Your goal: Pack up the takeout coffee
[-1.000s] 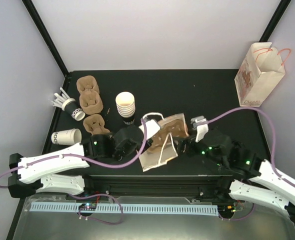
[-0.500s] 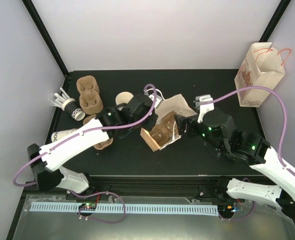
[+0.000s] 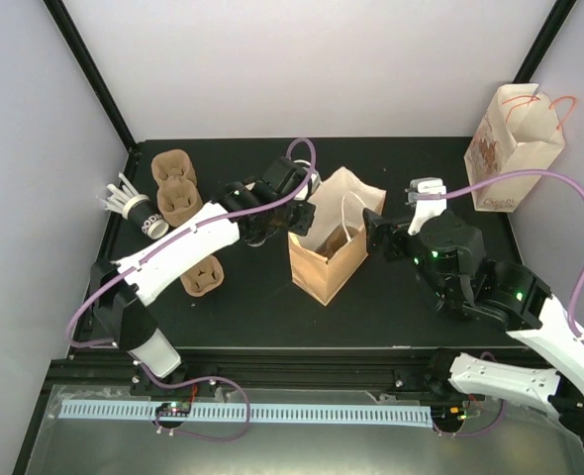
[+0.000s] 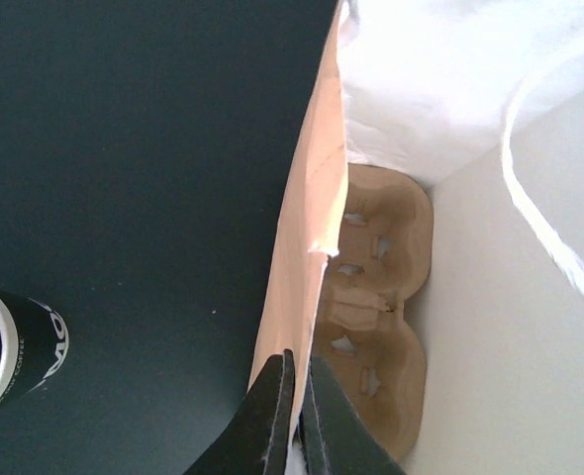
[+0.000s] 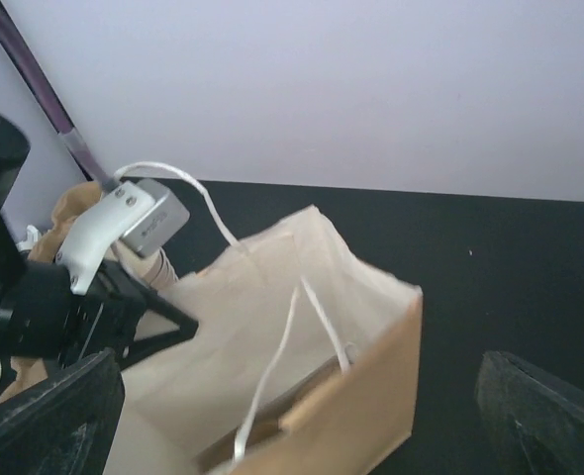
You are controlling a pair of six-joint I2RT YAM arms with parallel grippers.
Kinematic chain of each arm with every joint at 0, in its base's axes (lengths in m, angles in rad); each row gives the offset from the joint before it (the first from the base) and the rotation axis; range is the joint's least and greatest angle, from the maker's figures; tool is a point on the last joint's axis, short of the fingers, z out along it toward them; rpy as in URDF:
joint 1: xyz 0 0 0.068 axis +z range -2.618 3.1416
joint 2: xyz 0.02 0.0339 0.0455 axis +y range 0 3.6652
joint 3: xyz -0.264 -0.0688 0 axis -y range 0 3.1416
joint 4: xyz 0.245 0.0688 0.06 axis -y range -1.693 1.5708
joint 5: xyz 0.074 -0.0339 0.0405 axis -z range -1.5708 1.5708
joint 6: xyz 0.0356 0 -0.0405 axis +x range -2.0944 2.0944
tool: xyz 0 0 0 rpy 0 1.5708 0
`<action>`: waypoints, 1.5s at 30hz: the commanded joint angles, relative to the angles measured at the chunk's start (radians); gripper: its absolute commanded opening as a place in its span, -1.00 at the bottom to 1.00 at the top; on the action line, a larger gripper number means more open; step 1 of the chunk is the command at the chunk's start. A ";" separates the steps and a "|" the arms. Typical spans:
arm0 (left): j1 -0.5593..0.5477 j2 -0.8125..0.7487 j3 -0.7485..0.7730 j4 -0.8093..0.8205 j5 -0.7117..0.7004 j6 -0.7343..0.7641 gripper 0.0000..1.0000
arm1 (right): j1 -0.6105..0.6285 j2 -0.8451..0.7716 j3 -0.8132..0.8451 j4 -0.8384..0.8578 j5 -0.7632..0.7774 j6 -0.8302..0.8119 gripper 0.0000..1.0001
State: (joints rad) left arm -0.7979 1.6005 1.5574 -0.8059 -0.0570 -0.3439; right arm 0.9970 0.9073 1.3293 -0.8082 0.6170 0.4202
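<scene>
Cup [image 3: 146,218] on side, mouth far-left

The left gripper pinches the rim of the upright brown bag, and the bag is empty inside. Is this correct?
Not quite. The bag is not empty: a cup carrier lies at its bottom, as the left wrist view shows. The left gripper does pinch the rim of the upright bag.

Takeout coffee awaiting packing: a white paper cup [image 3: 146,220] with a dark, white-lettered band lies on its side at the left of the table [image 3: 421,168], white sticks [image 3: 114,193] jutting from its mouth. Nested cups [image 4: 5,351] with the same band show at the left wrist view's edge.
</scene>
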 commanded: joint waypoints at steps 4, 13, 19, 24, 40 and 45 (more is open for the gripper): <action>0.059 0.084 0.079 0.015 0.152 -0.017 -0.92 | -0.006 -0.072 -0.092 -0.011 -0.004 0.047 1.00; 0.068 0.018 0.076 0.007 0.104 -0.015 0.23 | -0.006 -0.115 -0.156 -0.039 -0.072 0.075 1.00; 0.067 -0.120 0.065 -0.001 0.059 0.002 0.90 | -0.006 -0.136 -0.185 -0.030 -0.138 0.069 1.00; 0.068 -0.302 -0.006 0.045 0.038 0.022 0.97 | -0.006 -0.144 -0.213 -0.020 -0.174 0.074 1.00; 0.078 -0.643 -0.203 0.085 0.148 -0.050 0.78 | -0.006 -0.102 -0.267 0.026 -0.230 0.076 1.00; 0.078 -0.645 -0.220 0.089 0.182 -0.066 0.73 | -0.006 -0.079 -0.267 0.055 -0.302 0.068 1.00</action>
State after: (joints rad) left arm -0.7265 0.9684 1.3415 -0.7528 0.0746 -0.3824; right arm 0.9962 0.8150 1.0660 -0.8021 0.3779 0.4854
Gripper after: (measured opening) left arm 0.867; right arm 0.999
